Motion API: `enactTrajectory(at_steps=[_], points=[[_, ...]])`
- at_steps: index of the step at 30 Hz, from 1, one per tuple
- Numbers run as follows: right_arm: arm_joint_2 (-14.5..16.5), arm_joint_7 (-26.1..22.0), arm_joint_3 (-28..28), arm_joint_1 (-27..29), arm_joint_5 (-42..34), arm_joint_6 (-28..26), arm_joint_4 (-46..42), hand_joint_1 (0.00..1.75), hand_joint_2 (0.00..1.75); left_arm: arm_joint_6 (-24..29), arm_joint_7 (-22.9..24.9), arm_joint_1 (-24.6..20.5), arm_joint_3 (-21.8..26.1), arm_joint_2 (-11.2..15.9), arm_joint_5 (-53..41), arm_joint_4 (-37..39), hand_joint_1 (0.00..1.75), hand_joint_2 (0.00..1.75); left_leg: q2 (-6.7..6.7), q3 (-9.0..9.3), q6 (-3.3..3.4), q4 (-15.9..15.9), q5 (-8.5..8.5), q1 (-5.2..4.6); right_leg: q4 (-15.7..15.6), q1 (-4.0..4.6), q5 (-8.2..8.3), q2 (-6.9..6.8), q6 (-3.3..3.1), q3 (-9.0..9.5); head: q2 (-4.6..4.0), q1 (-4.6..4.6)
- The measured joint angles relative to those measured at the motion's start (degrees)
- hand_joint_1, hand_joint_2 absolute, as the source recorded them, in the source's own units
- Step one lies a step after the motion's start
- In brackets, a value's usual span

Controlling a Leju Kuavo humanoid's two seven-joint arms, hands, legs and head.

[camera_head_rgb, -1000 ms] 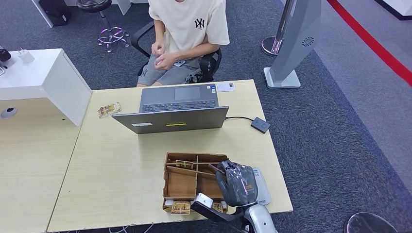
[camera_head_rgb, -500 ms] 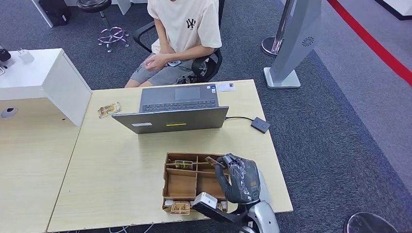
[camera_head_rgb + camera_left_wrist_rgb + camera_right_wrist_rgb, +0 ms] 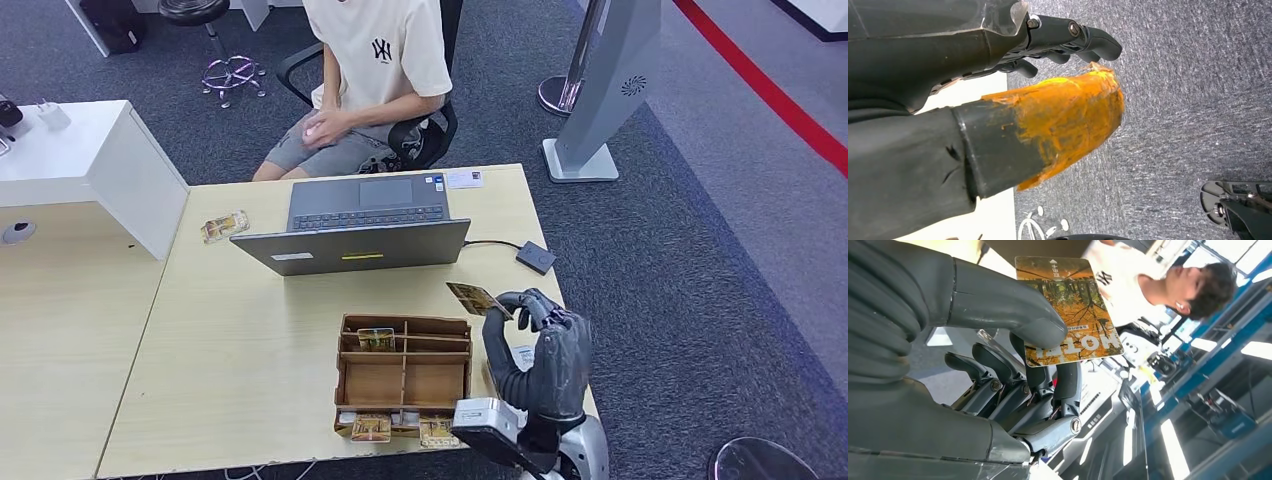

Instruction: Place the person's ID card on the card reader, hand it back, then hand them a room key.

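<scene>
The desk [image 3: 250,330] is seen w/ a laptop [image 3: 365,228] at the far side; a person [image 3: 375,75] is seated behind it, hands in lap. A wooden organiser box [image 3: 402,372] w/ cards is set near the front edge; a small black reader [image 3: 536,258] is wired beside the laptop. The right hand [image 3: 540,355] is raised beside the box, and the room key card [image 3: 478,299] is pinched btwn thumb and fingers [image 3: 1068,385], face tilted steeply. The left hand [image 3: 1068,42] is hung over carpet, fingers loosely curled, nothing held. Judged: hand-over step. The card should be carried past the laptop lid toward the person, pinch kept firm, free edge presented so it can be taken.
</scene>
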Motion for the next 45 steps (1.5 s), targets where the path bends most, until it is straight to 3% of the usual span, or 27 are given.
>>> enactTrajectory(at_steps=[7, 13, 20, 31, 39, 45], points=[[-0.1, 0.2, 0.6, 0.1, 0.2, 0.0, -2.1, 1.75, 1.75, -0.1, -0.1, 0.0, 0.0, 0.0, -0.3, 0.0, 0.0, 0.0, 0.0, 0.0, 0.0, 0.0, 0.0, 0.0, 0.0, 0.0, 0.0, 0.0, 0.0, 0.01, -0.01, 0.0], [-0.6, 1.4, 2.2, -3.5, 5.9, 0.1, -0.8, 1.75, 1.75, -0.7, -0.2, 0.0, 0.0, 0.0, -1.9, 0.0, 0.0, 0.0, 0.01, 0.0, 0.0, 0.0, 0.01, 0.0, 0.0, 0.0, 0.01, 0.0, 0.0, 0.02, -0.01, 0.0], [-1.4, 6.9, 3.8, -13.2, 14.8, 0.1, 4.6, 1.75, 1.75, -2.2, -0.2, -0.1, 0.0, 0.1, -4.2, 0.0, 0.0, 0.0, 0.04, 0.03, -0.01, 0.0, 0.07, 0.0, 0.0, 0.0, 0.04, 0.03, -0.01, 0.03, 0.0, -0.01], [-3.3, 19.1, 5.8, -33.2, 27.1, 0.1, 21.9, 1.75, 1.75, -4.5, -0.7, -0.1, -1.4, 0.4, -7.8, 0.0, 0.0, 0.0, 0.04, 0.03, 0.0, 0.0, 0.14, 0.0, 0.0, 0.0, 0.1, 0.02, -0.02, 0.03, 0.0, 0.0], [-3.5, 24.7, 7.9, -40.2, 33.9, 0.1, 31.2, 1.75, 1.75, -5.4, -0.7, -0.2, -3.0, 0.4, -9.4, 0.0, 0.0, 0.0, 0.03, 0.01, 0.0, 0.0, 0.14, 0.0, 0.0, 0.0, 0.09, 0.02, -0.02, 0.0, -0.01, 0.0], [-3.8, 26.6, 9.1, -43.1, 34.4, 0.1, 35.5, 1.75, 1.75, -5.8, -0.6, -0.2, -3.8, 0.5, -9.6, 0.0, 0.0, 0.0, 0.03, 0.01, 0.0, 0.0, 0.14, 0.0, 0.0, 0.0, 0.09, 0.01, -0.02, 0.01, -0.01, 0.0]])
